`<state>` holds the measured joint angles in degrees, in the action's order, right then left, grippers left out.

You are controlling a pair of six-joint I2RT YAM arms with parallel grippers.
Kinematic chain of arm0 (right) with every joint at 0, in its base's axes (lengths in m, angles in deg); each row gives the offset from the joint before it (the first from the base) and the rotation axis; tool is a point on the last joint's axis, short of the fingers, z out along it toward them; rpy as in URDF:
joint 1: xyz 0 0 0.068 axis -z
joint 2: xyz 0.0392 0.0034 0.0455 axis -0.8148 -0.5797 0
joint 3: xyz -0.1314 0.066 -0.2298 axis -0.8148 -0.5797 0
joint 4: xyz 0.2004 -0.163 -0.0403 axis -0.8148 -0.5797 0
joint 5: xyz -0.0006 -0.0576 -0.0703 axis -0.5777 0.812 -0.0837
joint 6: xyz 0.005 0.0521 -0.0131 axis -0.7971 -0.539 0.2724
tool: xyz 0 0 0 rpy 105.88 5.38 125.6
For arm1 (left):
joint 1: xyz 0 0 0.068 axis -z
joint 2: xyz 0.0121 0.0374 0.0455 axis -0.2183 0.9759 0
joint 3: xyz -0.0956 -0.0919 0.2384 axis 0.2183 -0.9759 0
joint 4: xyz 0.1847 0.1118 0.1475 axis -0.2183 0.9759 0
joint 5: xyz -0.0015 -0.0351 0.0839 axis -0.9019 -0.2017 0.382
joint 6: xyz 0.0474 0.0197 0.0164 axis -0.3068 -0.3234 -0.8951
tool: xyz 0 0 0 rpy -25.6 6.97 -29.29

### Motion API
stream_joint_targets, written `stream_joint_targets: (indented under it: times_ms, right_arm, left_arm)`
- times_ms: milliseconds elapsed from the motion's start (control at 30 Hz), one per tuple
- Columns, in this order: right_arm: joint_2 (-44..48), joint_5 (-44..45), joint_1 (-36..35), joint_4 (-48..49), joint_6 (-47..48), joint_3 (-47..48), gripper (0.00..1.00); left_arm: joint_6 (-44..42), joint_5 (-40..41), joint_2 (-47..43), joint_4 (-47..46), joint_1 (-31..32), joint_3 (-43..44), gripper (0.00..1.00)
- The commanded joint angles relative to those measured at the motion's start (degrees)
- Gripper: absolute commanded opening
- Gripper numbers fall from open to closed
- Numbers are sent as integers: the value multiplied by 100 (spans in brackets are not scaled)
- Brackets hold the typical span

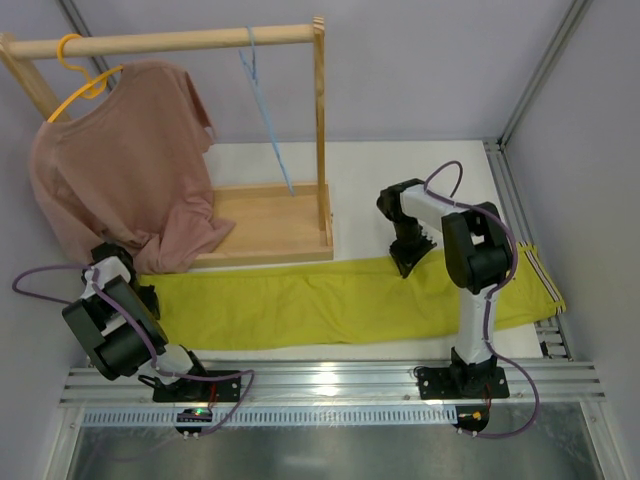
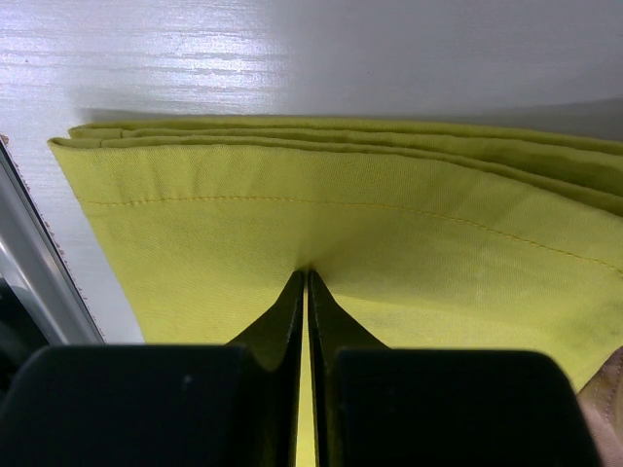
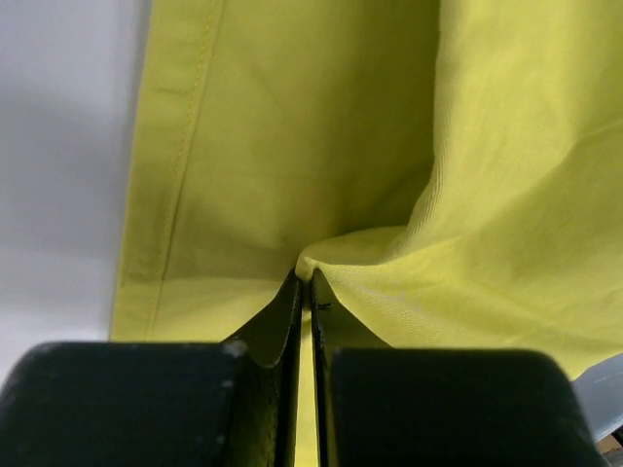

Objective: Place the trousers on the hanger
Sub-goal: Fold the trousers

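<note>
Trousers (image 1: 330,300) pinched (left end effector (image 2: 308,275), right end effector (image 3: 307,276)).

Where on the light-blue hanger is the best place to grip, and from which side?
Probably the hanger by its long lower wire, from the near side. It hangs from the rail, thin and free there; the wooden post stands close on its right, the pink shirt on its left.

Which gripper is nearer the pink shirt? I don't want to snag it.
Left. The left gripper pinches the trousers at their end, right beside the hanging hem of the shirt. The right gripper pinches them further along, past the rack base, well clear of the shirt.
</note>
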<state>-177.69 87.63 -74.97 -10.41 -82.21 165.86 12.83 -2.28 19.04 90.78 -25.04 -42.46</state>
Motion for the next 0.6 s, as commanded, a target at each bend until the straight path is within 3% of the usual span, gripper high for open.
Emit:
stream_joint_targets:
  times_ms: [0, 233, 567]
  right_arm:
    - [123, 539, 133, -476, -119, 119, 4]
    - [659, 1225, 177, -688, -225, 489, 4]
    - [888, 1481, 230, 557, 311, 173, 4]
  left_arm:
    - [-37, 519, 129, -219, -111, -37, 0]
    - [50, 748, 129, -105, -120, -2, 1]
    - [33, 889, 234, -52, -260, 68, 1]
